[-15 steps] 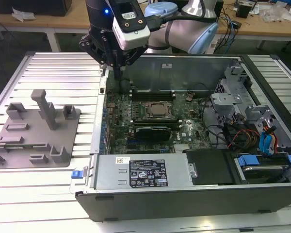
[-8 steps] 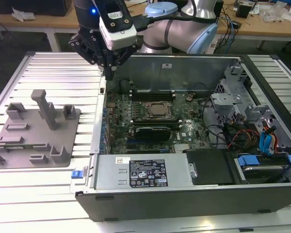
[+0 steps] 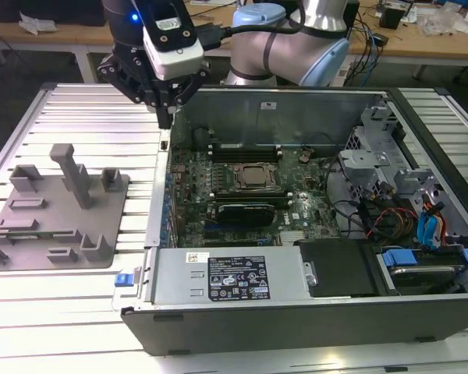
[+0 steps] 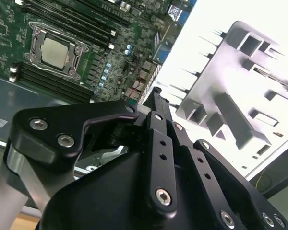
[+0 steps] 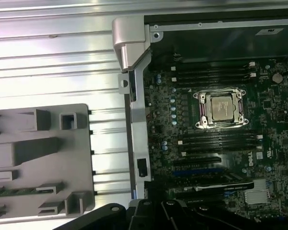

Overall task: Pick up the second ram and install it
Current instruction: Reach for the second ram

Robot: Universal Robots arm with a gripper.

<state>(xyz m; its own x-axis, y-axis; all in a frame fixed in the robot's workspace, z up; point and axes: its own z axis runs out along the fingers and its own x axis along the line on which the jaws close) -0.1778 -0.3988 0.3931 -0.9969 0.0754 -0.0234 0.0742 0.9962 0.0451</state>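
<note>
Step in hand: pickup. My end effector (image 3: 167, 119) hovers above the computer case (image 3: 153, 234) edge, closed and empty. The second ram (image 5: 24, 190) lies in the grey fixture (image 3: 113, 226), well apart. Judged need: open, then align over the stick.

Entry: my grey-and-pale-blue jointed arm (image 3: 292, 43) reaches across toward the exterior view's left. My wrist is turned so the black two-fingered gripper (image 3: 166, 117) points straight down. The white-capped wrist housing (image 3: 171, 39) sits just above it. My fingers (image 4: 157, 110) are drawn together tip to tip. In the second wrist view the black linkage bars (image 4: 163, 158) run side by side toward that one point.
</note>
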